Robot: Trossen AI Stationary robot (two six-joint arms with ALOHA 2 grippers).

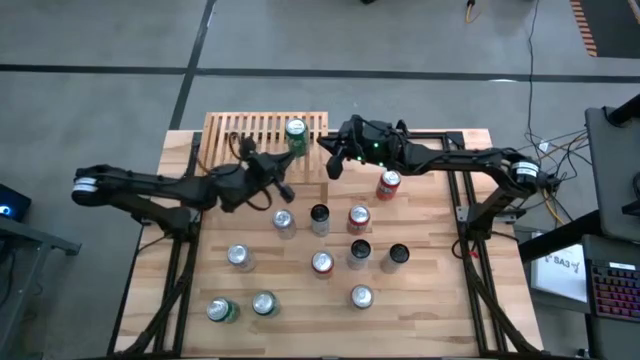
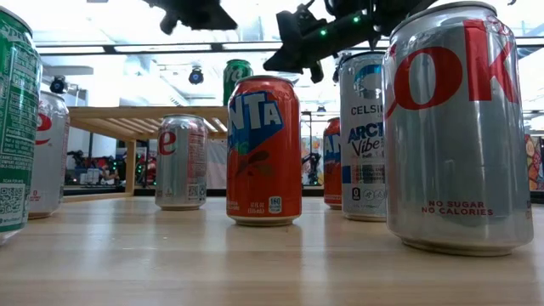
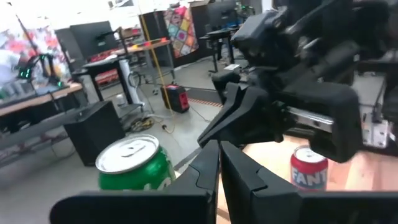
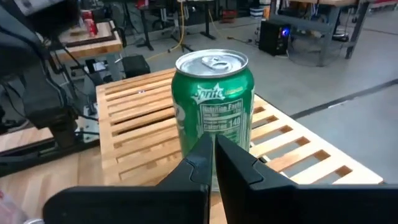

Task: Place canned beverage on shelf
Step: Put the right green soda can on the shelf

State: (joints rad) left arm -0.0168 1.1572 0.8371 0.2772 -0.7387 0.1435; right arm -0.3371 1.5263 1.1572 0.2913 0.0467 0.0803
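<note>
The shelf [image 1: 250, 138], a low light-wood rack with narrow slats, stands at the table's far edge. A green canned beverage [image 1: 296, 135] stands upright on its bottom near the shelf's right end, also seen in the right wrist view as a green can [image 4: 214, 106]. My right gripper [image 1: 331, 163] is shut, level, just right of the can and pointing at it [image 4: 212, 144]; a small gap shows from above. My left gripper [image 1: 286, 190] is shut over the table in front of the shelf, the can [image 3: 134, 165] beyond its fingertips [image 3: 219, 158].
Several upright cans stand across the table's middle and near part: a red one [image 1: 388, 184] by my right arm, silver ones [image 1: 284, 221], black-topped ones [image 1: 319, 213], green ones [image 1: 222, 311]. In the low view a green can [image 2: 263, 149] and a silver can [image 2: 459, 127] are closest.
</note>
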